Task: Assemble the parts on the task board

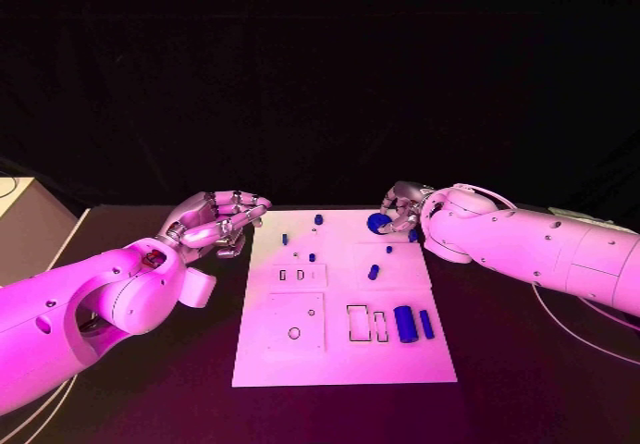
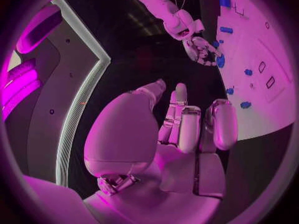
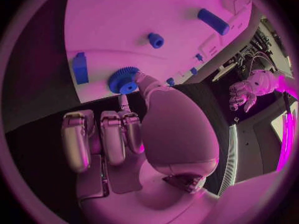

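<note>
The white task board [image 1: 340,361] lies in the middle of the black table. At its far right edge my right hand [image 1: 404,211] pinches a blue gear [image 1: 377,222] between the thumb and a fingertip; the gear [image 3: 124,79] sits low over the board. A blue block [image 3: 80,67] lies close beside it. Small blue pegs [image 1: 320,219] [image 1: 374,272] are scattered on the far half. A thick blue cylinder [image 1: 405,324] and a blue bar [image 1: 427,323] lie at the near right. My left hand [image 1: 214,222] hovers off the board's far left corner, fingers curled in, holding nothing.
Rectangular recesses [image 1: 360,322] and a square plate with a hole [image 1: 296,322] mark the board's near half. A pale box [image 1: 27,222] stands at the table's left edge. A cable [image 1: 573,314] trails on the right.
</note>
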{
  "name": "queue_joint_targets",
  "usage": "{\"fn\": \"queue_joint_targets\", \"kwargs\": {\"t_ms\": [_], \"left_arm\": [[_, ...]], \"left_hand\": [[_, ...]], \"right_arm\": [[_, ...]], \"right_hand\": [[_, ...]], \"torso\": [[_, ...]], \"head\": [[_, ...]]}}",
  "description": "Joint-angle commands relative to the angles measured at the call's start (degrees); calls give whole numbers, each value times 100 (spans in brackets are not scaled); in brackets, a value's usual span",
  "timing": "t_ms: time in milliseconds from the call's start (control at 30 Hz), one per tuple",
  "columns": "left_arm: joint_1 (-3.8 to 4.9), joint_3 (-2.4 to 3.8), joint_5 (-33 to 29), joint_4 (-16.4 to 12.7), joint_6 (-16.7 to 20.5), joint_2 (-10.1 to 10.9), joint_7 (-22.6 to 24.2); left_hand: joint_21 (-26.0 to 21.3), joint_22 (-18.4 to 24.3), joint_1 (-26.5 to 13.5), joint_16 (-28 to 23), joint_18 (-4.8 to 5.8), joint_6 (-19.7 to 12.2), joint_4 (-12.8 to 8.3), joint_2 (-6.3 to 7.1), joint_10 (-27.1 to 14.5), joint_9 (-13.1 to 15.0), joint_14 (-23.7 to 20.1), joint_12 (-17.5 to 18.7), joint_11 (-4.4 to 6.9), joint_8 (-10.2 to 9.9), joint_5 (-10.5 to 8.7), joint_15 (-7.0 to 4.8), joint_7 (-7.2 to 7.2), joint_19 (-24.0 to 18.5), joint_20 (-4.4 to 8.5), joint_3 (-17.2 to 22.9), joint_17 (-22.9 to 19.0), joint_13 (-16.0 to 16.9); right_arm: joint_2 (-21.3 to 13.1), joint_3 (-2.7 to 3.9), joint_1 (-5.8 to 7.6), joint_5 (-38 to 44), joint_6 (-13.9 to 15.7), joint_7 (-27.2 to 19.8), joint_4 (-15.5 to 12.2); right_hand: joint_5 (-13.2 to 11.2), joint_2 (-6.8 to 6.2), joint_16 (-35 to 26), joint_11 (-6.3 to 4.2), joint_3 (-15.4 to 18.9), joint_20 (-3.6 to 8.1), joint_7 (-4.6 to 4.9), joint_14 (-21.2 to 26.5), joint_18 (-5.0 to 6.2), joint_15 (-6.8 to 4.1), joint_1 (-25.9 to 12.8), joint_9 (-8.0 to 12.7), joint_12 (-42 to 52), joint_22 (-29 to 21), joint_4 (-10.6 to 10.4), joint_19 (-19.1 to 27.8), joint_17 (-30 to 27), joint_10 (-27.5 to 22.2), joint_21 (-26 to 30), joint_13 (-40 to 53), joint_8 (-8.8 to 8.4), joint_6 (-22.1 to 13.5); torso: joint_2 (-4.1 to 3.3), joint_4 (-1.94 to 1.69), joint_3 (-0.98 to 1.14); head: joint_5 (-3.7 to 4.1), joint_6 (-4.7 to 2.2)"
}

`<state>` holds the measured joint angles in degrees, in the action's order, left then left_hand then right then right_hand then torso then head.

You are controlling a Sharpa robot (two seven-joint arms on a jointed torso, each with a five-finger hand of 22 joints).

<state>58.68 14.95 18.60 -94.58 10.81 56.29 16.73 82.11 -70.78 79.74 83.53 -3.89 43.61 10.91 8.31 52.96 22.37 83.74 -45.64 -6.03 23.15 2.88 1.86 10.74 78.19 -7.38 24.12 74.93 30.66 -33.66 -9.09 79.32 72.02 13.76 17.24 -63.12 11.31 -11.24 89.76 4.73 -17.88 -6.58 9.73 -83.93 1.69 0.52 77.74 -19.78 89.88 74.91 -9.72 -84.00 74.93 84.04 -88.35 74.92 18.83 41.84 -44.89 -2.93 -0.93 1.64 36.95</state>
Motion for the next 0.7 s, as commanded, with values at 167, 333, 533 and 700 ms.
{"fn": "queue_joint_targets", "kwargs": {"t_ms": [167, 333, 533, 700], "left_arm": [[1, 4, -21, -9, -55, -1, 8], [1, 4, -8, -9, -62, -2, -1], [1, 4, 20, -5, -67, -8, -7], [1, 4, 26, -2, -70, -12, -12]], "left_hand": [[-31, 7, -47, -23, -17, -49, -1, 5, -31, 10, 4, 33, 6, 24, -5, 9, 3, -36, -8, 44, 305, -6], [-31, 7, -47, -23, -17, -49, -1, 5, -31, 10, 4, 33, 6, 24, -5, 9, 3, -36, -8, 44, 305, -6], [-31, 7, -47, -23, -17, -49, -1, 5, -31, 10, 4, 33, 6, 24, -5, 9, 3, -36, -8, 44, 305, -6], [-31, 7, -47, -23, -17, -49, -1, 5, -31, 10, 4, 33, 6, 24, -5, 9, 3, -36, -8, 44, 305, -6]], "right_arm": [[0, -4, -7, 110, 30, 32, 67], [5, -4, -8, 87, 18, 16, 87], [27, -4, -13, 50, -9, -15, 107], [55, -4, -18, 29, -38, -35, 115]], "right_hand": [[75, 37, 24, 41, -61, -42, 7, -607, -115, 39, 50, -3, 12, 1319, -2, -458, 1507, 596, -6, 1508, 34, 1], [84, 40, 24, 41, -65, -43, 8, -607, -115, 39, 48, -3, 12, 1321, -3, -459, 1507, 596, -7, 1508, 37, 6], [117, 64, 24, 41, -92, -42, 4, -607, -112, 35, 25, -2, 12, 1311, -25, -451, 1507, 596, 1, 1508, 56, 36], [124, 71, 24, 39, -104, -40, 1, -607, -110, 30, 7, -1, 12, 1303, -39, -444, 1507, 596, 8, 1508, 65, 55]], "torso": [[0, 5, -2], [-3, 9, 1], [0, 3, 0], [-4, 1, 1]], "head": [[-5, -2], [-3, 1], [3, 0], [4, 0]]}}
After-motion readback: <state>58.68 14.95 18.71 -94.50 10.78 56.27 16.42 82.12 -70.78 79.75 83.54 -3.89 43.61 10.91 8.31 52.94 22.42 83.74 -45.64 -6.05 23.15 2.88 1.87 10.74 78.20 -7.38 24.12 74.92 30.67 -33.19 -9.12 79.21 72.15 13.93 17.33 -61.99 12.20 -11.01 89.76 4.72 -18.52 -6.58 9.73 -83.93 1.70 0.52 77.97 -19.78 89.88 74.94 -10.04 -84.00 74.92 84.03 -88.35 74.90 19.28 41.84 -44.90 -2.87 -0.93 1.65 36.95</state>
